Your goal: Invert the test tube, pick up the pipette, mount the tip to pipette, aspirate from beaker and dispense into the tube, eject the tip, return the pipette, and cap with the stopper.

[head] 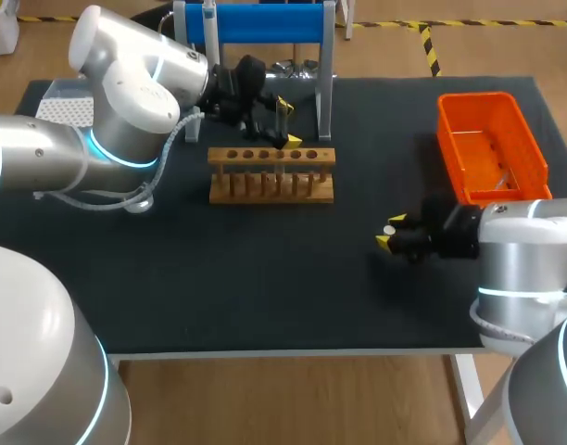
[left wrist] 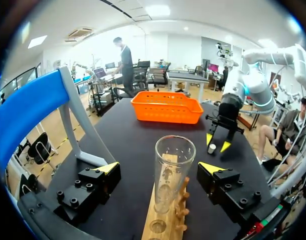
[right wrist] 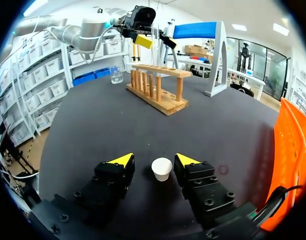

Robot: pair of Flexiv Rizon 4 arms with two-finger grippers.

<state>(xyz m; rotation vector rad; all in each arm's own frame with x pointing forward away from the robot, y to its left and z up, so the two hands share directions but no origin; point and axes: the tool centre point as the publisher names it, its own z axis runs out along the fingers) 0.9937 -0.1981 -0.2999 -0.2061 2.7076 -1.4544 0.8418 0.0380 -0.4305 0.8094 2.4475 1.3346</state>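
Note:
A clear test tube (left wrist: 173, 172) stands mouth up in the wooden rack (head: 271, 173), between the fingers of my left gripper (left wrist: 160, 169), which is open and clear of the glass on both sides. The same tube (head: 282, 120) shows at the rack's back edge in the head view. A small white stopper (right wrist: 162, 168) lies on the black mat between the yellow tips of my right gripper (right wrist: 154, 161), with a gap on each side. From above, that gripper (head: 390, 234) sits low at the mat's right middle. The pipette (head: 210, 20) hangs on the blue stand.
An orange basket (head: 492, 146) stands at the right rear of the table. The blue pipette stand (head: 265, 23) rises just behind the rack. A white tip box (head: 66, 107) is at the far left. A small glass beaker (right wrist: 115, 75) stands to the left of the rack.

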